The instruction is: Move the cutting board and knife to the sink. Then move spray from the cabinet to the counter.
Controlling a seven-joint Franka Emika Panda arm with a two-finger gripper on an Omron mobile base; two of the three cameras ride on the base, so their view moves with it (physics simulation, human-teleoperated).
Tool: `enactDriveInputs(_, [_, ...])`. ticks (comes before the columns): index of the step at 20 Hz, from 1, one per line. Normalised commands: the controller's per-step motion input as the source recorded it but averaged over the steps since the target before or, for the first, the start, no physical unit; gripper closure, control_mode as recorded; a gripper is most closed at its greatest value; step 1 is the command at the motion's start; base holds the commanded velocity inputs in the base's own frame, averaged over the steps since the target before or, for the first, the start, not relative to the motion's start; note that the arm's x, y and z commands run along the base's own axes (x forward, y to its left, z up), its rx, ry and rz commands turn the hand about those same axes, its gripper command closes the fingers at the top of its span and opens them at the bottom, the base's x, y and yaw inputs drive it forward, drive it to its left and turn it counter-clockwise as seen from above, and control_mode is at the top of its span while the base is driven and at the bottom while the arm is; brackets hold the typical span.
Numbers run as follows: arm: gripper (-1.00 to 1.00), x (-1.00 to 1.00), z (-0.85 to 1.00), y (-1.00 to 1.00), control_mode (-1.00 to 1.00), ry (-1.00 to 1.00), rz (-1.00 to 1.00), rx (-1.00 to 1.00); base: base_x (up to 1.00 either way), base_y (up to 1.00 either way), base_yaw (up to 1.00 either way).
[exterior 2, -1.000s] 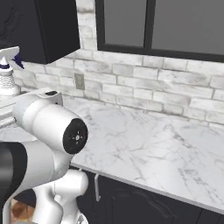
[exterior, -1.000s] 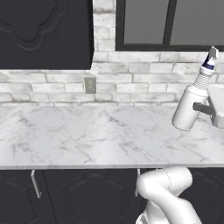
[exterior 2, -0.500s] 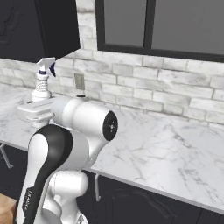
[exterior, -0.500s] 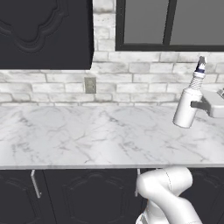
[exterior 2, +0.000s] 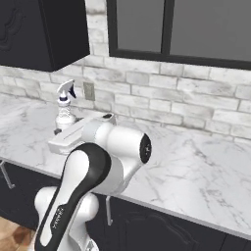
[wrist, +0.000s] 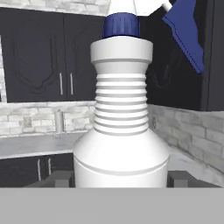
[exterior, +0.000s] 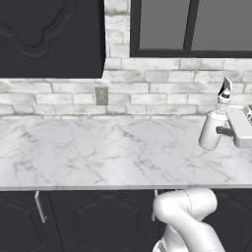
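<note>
The spray (exterior: 213, 129) is a white bottle with a blue collar and trigger, standing upright just above the white marble counter (exterior: 98, 152) at its right end. My gripper (exterior: 220, 132) is shut on the bottle's lower body, reaching in from the right. In the hand view the spray (wrist: 120, 127) stands between my dark fingertips (wrist: 60, 178). From the right base view the spray (exterior 2: 65, 105) rises behind my white hand (exterior 2: 73, 137). I cannot tell whether its base touches the counter (exterior 2: 196, 162). The cutting board, knife and sink are out of view.
A dark ornate-panelled upper cabinet (exterior: 49, 37) hangs at the left, with a window (exterior: 192, 24) and a brick wall with an outlet (exterior: 101, 95) behind the counter. Dark base cabinets with bar handles (exterior: 38, 206) run below it.
The spray has gone from tilted to upright and has come down towards the counter, still in my gripper. In the right base view my arm has swung right.
</note>
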Motion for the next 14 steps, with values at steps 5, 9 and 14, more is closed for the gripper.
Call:
enactDriveInputs(5, [1.00,-0.03,-0.45,-0.13,-1.00,-0.25,-0.10,-0.15,0.00,0.00,0.00])
enactDriveInputs(9, [1.00,0.00,-0.30,-0.06,-1.00,-0.11,-0.18,-0.08,0.00,0.00,0.00])
enactDriveInputs(14, [1.00,0.12,-0.02,0.00,-1.00,0.03,-0.01,0.00,0.00,0.00,0.00])
